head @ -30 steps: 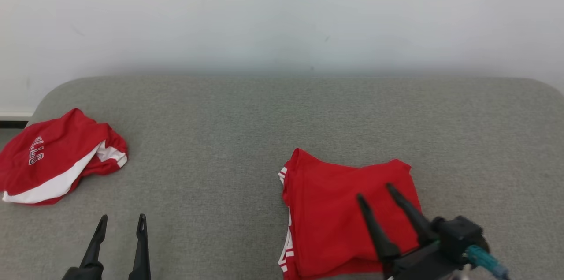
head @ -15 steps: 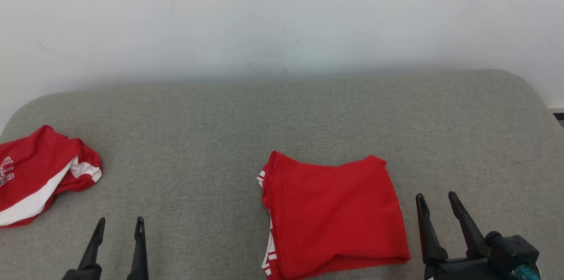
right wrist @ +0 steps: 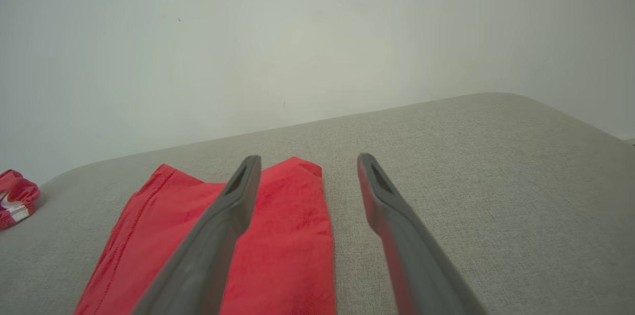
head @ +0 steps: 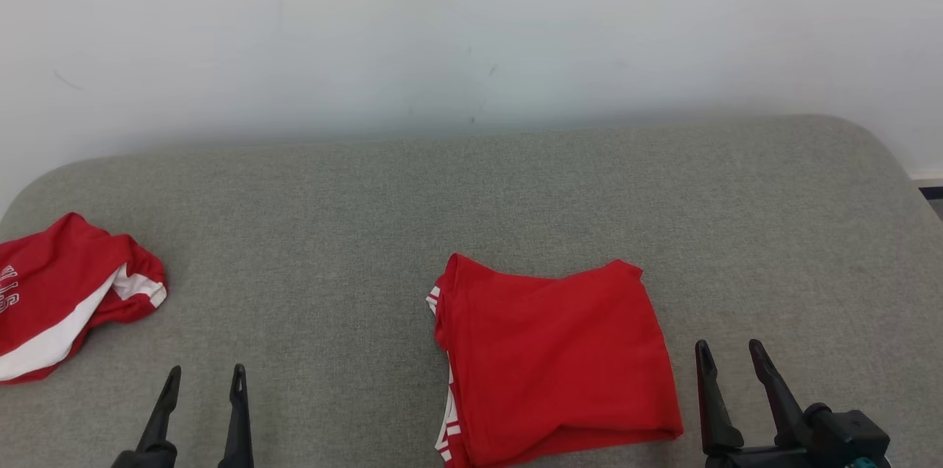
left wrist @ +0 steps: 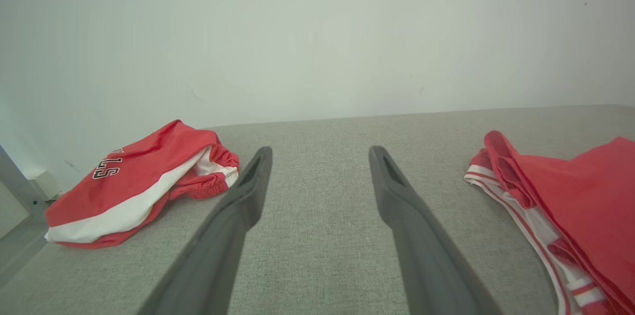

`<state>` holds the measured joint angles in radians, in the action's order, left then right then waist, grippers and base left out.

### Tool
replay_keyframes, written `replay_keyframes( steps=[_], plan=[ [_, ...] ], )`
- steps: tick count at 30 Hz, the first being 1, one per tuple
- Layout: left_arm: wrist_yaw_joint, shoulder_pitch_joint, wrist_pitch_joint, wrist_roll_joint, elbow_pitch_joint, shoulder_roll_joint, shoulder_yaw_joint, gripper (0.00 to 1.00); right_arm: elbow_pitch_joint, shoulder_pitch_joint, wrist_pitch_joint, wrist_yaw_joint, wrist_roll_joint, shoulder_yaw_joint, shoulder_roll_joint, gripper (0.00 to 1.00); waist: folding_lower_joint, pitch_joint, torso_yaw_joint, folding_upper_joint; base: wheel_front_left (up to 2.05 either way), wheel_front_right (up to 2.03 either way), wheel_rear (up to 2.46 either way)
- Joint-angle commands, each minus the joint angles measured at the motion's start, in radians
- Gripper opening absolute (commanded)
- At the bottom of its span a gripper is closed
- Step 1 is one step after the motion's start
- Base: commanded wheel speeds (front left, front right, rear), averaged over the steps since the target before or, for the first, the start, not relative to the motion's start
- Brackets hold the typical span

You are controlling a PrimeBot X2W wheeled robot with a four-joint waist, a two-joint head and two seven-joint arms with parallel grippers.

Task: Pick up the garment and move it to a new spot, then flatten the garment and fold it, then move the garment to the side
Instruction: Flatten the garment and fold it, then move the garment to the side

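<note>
One folded garment (head: 552,357), right tool (head: 728,345) withdrawn rightward

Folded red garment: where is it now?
Head view: the folded red garment lies on the grey cushion, right of centre, beside the right gripper and far from the crumpled garment at left.

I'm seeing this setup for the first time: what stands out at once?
A folded red garment lies on the grey upholstered surface, right of centre, just left of the open right end effector. A crumpled red-and-white garment with lettering sits at the surface's left edge, left of the open left end effector.
</note>
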<state>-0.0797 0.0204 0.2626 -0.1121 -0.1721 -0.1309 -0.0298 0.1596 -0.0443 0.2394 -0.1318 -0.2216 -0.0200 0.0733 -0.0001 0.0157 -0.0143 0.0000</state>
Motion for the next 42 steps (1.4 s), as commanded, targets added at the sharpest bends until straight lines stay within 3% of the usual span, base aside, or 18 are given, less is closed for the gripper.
replay_keyframes(
  steps=[1,42],
  plan=[
    [-0.002,0.008,0.003,0.008,0.0,0.002,0.004,1.0,0.005,0.005,0.007,0.003,0.012,0.001,-0.005,1.0,0.0001,0.0,0.001,0.0,0.0,0.0,0.0],
    [0.003,0.011,0.003,0.004,0.001,-0.001,0.005,1.0,0.068,0.031,0.025,0.003,0.029,0.003,-0.007,1.0,0.0001,0.0,0.008,0.0,0.0,0.0,0.0]
  ],
)
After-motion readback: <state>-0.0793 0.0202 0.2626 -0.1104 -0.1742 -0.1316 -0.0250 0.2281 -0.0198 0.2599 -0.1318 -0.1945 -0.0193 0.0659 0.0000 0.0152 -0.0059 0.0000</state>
